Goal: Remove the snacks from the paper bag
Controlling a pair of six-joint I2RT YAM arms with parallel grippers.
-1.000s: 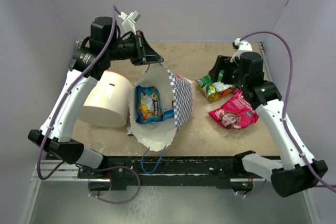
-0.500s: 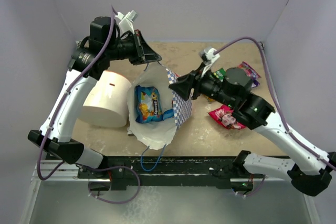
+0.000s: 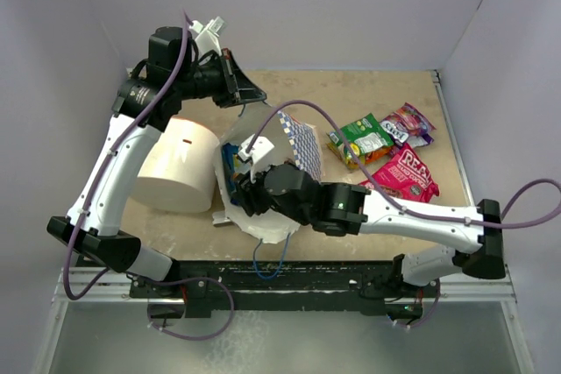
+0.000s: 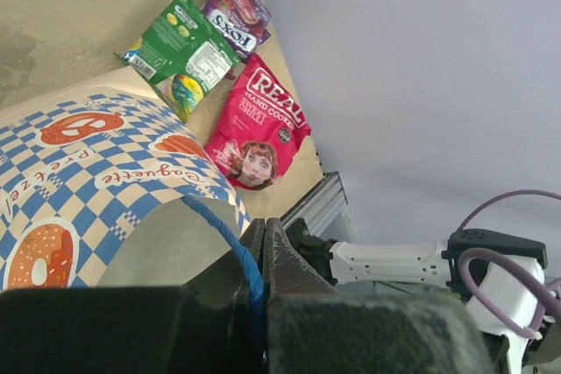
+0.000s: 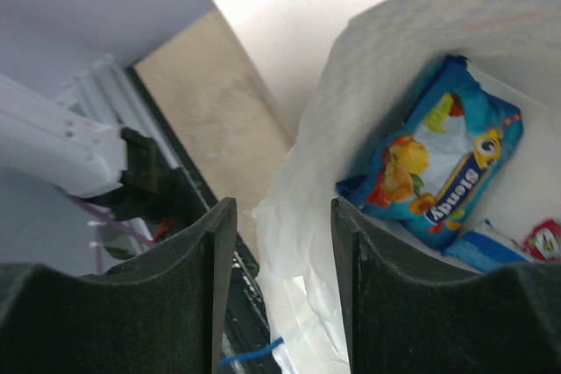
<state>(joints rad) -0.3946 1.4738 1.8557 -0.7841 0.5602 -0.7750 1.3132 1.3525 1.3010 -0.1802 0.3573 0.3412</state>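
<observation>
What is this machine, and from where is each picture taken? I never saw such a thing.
This is a robot: a left arm and a right arm at a table. One picture looks down from above; two come from wrist cameras. The left gripper is shut on the blue string handle of the paper bag. The right gripper, open, is at the bag's mouth, where a blue packet lies inside. On the table lie a green packet, a purple packet, a pink packet and a white cylinder.

Snack pkts (image 3: 366, 139): 3 out, 1+ in; 1 bag (image 3: 301, 146); 1 cyl (image 3: 180, 166).
</observation>
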